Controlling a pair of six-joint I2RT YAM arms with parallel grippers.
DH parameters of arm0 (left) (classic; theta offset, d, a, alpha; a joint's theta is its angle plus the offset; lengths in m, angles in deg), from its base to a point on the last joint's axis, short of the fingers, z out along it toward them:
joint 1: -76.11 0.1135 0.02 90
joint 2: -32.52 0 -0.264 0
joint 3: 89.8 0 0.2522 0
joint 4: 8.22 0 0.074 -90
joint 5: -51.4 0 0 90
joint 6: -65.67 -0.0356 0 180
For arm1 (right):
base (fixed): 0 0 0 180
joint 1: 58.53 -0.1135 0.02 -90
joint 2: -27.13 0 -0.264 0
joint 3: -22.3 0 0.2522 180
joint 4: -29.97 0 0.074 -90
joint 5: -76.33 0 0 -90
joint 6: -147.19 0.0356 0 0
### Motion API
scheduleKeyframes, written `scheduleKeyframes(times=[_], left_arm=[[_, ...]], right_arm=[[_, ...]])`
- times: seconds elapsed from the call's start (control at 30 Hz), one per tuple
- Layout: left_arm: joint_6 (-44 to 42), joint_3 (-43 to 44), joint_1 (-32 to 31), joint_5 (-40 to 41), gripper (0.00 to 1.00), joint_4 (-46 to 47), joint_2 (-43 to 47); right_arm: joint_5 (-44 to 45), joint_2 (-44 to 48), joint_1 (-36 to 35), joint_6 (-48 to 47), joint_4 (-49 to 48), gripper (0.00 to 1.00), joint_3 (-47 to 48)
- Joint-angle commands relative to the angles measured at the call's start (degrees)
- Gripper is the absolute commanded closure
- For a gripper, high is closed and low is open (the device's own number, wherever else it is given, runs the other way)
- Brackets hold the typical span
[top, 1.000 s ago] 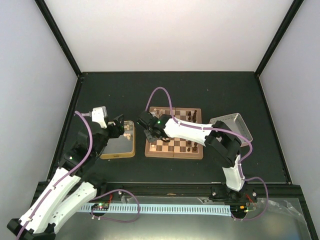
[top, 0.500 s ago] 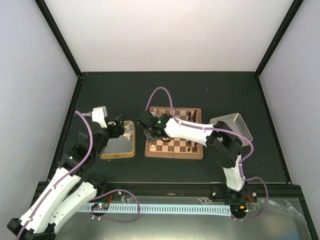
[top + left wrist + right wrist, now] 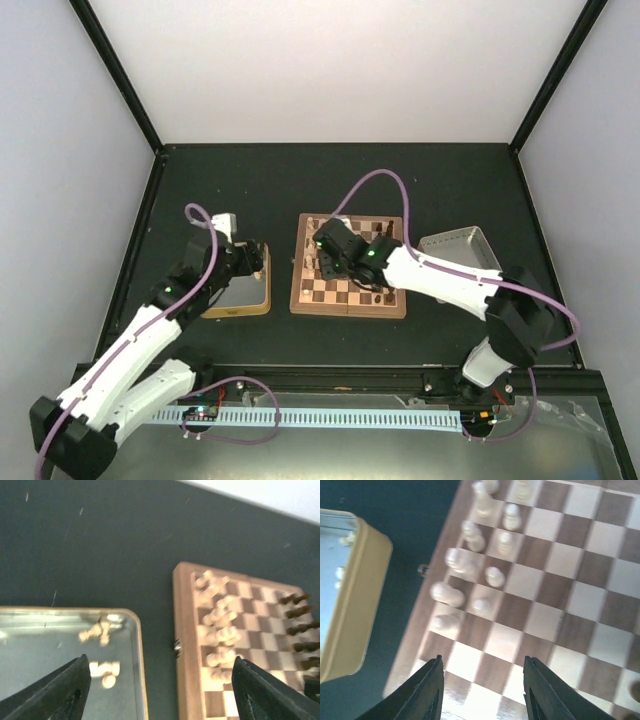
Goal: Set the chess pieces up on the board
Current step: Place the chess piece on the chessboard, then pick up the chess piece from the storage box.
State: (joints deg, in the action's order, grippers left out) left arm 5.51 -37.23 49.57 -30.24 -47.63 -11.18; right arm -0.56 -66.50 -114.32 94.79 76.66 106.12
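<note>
The left claw [image 3: 160, 680] is hovering wide open and empty above the tin's [image 3: 140, 670] edge, while the right claw [image 3: 482, 680] is hanging parted and empty over the board [image 3: 560, 560] near pale chess pieces [image 3: 451, 594].

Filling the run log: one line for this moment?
left end effector: open, empty, above tin edge | right end effector: open, empty, above board | pale chess pieces: some on board, some in tin

Soft even light; wrist views blurred, chess pieces [image 3: 455, 562] smeared, tin [image 3: 40, 630] glaring.

No readable text, label or number anywhere — board and tin included.
</note>
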Motion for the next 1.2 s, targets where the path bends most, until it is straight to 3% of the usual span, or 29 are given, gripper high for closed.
scheduleKeyframes(times=[0.0, 0.17, 0.47, 0.63, 0.8, 1.03, 1.17], left_arm=[[3.5, -2.6, 3.3, -4.1, 0.26, -1.1, -7.4], [4.8, -3.7, 7.5, -10.8, 0.48, 2.1, -19.7], [3.9, 2.1, 9.6, -14.6, 0.69, 2.3, -37.9], [4.4, 3.2, 9.6, -12.0, 0.71, 1.7, -38.9], [2.9, 4.5, 9.6, -8.4, 0.66, 0.4, -39.1], [1.9, 5.3, 9.5, -8.4, 0.82, -1.1, -40.4], [1.5, 5.5, 9.4, -8.1, 0.78, -2.3, -40.6]], right_arm=[[2.1, 6.1, 2.6, 4.8, -4.4, 0.56, -7.4], [1.5, 10.9, 4.9, 4.9, -7.7, 0.56, -13.8], [1.0, 12.8, 6.9, 1.7, -11.2, 0.59, -17.9], [0.1, 13.3, 7.4, 1.2, -12.8, 0.6, -19.4], [-0.9, 13.1, 7.4, 1.5, -13.7, 0.62, -20.3], [-0.7, 13.5, 7.5, 1.4, -14.2, 0.64, -20.6], [-1.3, 13.5, 7.5, 0.2, -13.9, 0.65, -19.6]])
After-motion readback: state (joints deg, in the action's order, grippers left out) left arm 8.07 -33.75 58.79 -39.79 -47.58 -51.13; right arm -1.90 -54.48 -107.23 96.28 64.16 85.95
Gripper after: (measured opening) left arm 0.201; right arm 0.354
